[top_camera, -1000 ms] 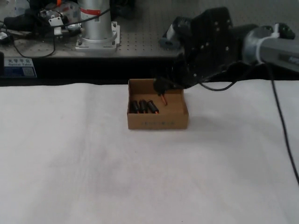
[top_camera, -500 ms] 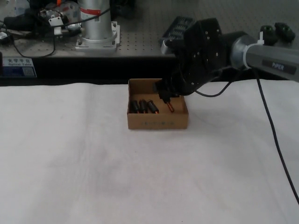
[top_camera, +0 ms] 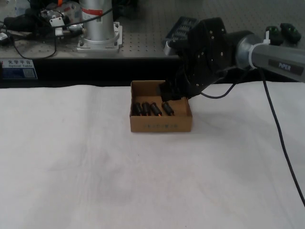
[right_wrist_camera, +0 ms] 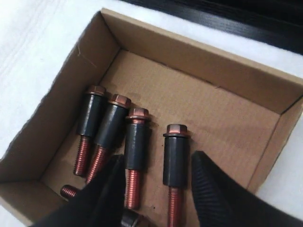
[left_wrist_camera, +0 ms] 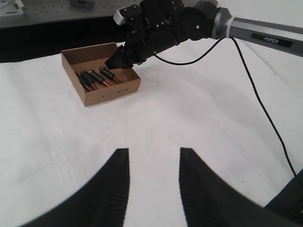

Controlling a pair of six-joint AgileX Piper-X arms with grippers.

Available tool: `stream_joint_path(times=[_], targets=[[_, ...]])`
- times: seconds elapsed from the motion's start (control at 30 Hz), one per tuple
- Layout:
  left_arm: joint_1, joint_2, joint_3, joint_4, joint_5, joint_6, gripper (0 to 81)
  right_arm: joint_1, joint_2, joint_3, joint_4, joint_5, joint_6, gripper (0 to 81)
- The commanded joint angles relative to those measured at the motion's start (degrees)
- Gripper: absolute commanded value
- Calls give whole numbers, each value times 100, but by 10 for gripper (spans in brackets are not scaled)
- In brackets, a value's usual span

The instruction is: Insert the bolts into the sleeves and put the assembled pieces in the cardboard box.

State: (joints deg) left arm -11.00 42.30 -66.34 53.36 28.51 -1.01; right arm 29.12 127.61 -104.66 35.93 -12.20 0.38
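Five sleeved bolts (right_wrist_camera: 137, 142) in cardboard box (right_wrist_camera: 199, 61), right tool (right_wrist_camera: 158, 157) and left tool (left_wrist_camera: 153, 152) released

White cloth (top_camera: 143, 181), silver post (top_camera: 97, 19) on perforated plate (top_camera: 143, 36), blue label (top_camera: 19, 68) behind

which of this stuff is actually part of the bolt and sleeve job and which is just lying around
Part of the job:
cardboard box
five assembled pieces lying inside it
right end effector, open above them
left end effector, open, away from the box

Just lying about:
white cloth
metal post and blue label behind the cloth
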Motion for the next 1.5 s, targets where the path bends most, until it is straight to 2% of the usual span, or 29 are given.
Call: stream_joint_path(times=[0.0,0.13,0.27,0.33,0.43,0.67,0.8,0.9,1.17,1.47], targets=[[11,-47,-20,79,1,101,260,-45,-280,-81,357,-32,-74,338],[11,-58,-20,78,-22,101,257,-45,-696,-67,1571,-32,-206,338],[11,-164,-20,201,-530,101,179,-45,-1320,344,2441,-32,-648,338],[11,-252,-20,339,-803,101,129,-29,-1712,722,2453,-32,-647,338],[11,-446,-20,502,-850,101,70,29,-2500,1492,2284,2,-647,338],[11,-830,10,884,-850,-332,62,278,-4541,3340,1859,5,-490,338],[11,-1089,564,712,-618,-563,62,518,-5758,4363,1504,5,-82,338],[11,-1289,1293,376,-165,-867,62,684,-6509,4998,1230,22,354,338],[11,-1559,3671,-1869,801,-2298,62,980,-8203,6331,614,335,1213,338],[-44,-1559,4843,-2392,974,-2552,62,1009,-9307,7430,202,627,1767,338]])
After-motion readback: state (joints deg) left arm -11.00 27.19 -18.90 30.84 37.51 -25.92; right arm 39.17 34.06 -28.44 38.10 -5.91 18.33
